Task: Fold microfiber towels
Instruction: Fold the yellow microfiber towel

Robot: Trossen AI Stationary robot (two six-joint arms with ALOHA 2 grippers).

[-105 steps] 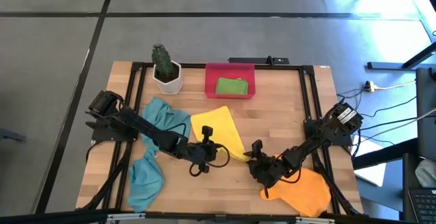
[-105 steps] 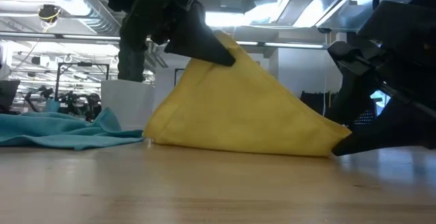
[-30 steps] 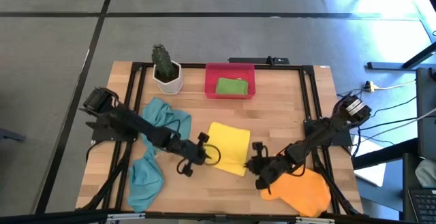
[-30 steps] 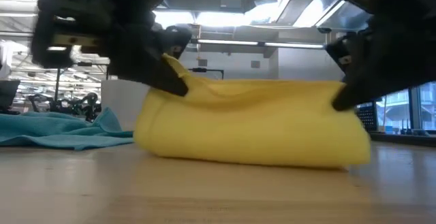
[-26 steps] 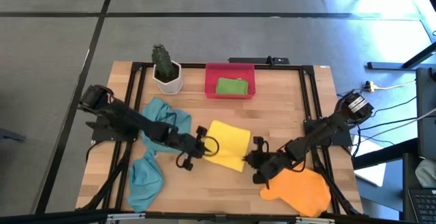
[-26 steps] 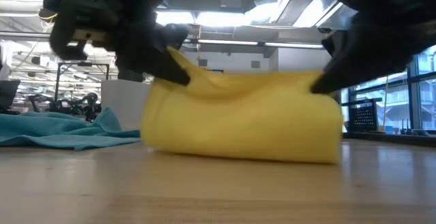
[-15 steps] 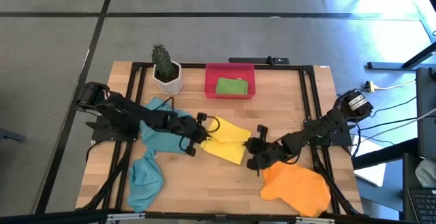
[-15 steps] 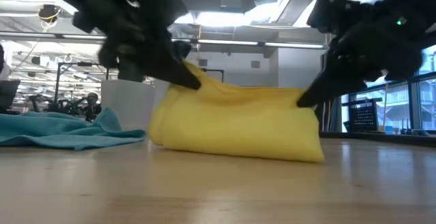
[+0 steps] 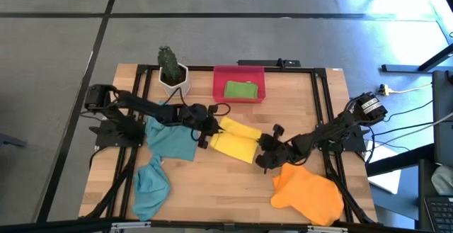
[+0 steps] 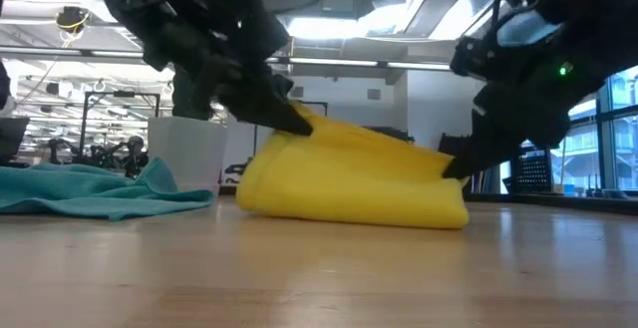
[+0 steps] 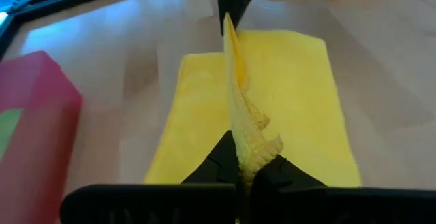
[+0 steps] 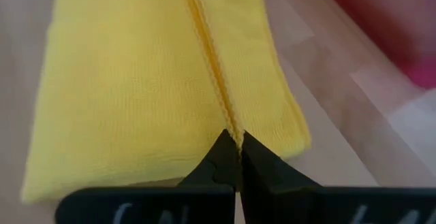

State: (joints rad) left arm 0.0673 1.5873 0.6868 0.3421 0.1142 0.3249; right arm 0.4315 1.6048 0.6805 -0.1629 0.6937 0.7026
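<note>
The yellow towel (image 9: 237, 140) lies mid-table as a narrow folded band, its underside on the wood, also seen in the low view (image 10: 349, 186). My left gripper (image 9: 211, 129) is shut on its left end and my right gripper (image 9: 264, 153) is shut on its right end. A teal towel (image 9: 168, 138) lies crumpled under my left arm, reaching toward the front. An orange towel (image 9: 308, 195) lies spread at the front right. A folded green towel (image 9: 241, 89) sits in the red tray (image 9: 219, 84). My left gripper pinches the towel's raised top edge at its left end (image 11: 246, 137) between its two fingers, slanting down from the table's left. One layer or several, I cannot tell. The edge stands up as a ridge running straight to the other gripper; the rest lies on the table. My right gripper pinches the same raised edge at its right end (image 12: 230, 124) between its two fingers, slanting down from the table's right. The hemmed edge (image 12: 208, 60) runs straight away from the fingertips. The towel's body rests on the wood on both sides of it.
A white pot with a cactus (image 9: 173, 73) stands at the far left beside the red tray. Black frame rails (image 9: 320, 98) run along the table's sides. Bare wood (image 9: 219, 190) lies between the towel and the near edge.
Both grippers have gone toward the table's far edge, the left staying shut on the yellow towel's top edge and the right closing on it, and both wrists have rolled. The held edge has been carried over the part lying on the table. The towel has narrowed into a slimmer folded band, shifted a little toward the far edge.
</note>
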